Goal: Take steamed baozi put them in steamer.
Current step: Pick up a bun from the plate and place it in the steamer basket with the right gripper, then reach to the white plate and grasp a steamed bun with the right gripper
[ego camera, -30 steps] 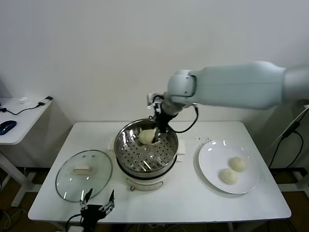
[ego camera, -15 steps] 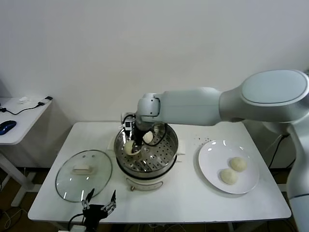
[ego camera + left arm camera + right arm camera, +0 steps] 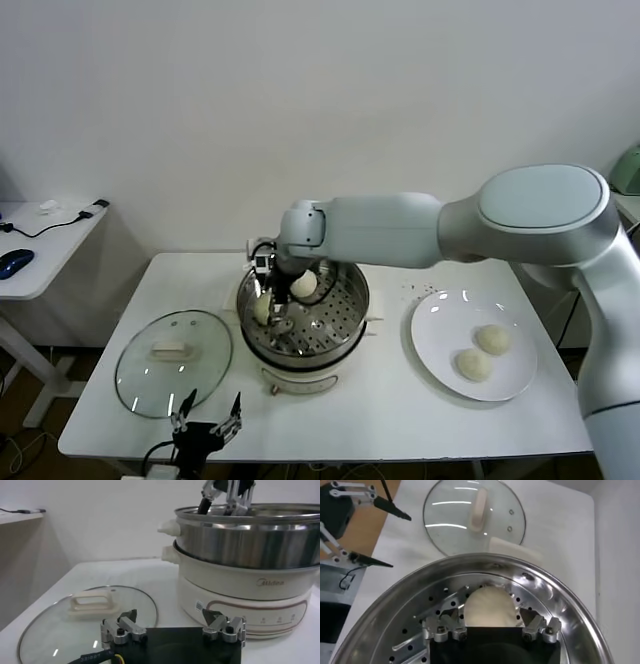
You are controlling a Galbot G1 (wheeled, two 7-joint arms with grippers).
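The steamer point(image 3: 350, 322) stands mid-table. One baozi point(image 3: 304, 285) rests at the back of its perforated tray. A second baozi point(image 3: 262, 308) lies on the tray's left side. My right gripper point(image 3: 268, 310) reaches down into the pot and stands open around it. In the right wrist view this baozi point(image 3: 489, 606) sits on the tray between the spread fingers point(image 3: 449, 619), with small gaps either side. Two more baozi point(image 3: 492, 339) point(image 3: 473, 365) lie on the white plate point(image 3: 440, 318). My left gripper point(image 3: 205, 430) waits open at the table's front edge.
The glass lid point(image 3: 173, 360) with its white handle lies flat left of the steamer, just beyond the left gripper point(image 3: 170, 619). The steamer's cream base point(image 3: 240, 595) rises right in front of that gripper. A side desk point(image 3: 40, 240) stands far left.
My right gripper carried a baozi from the steamer's back across to its left side, lowered it onto the tray, and its jaws have spread apart. The left arm stayed put.
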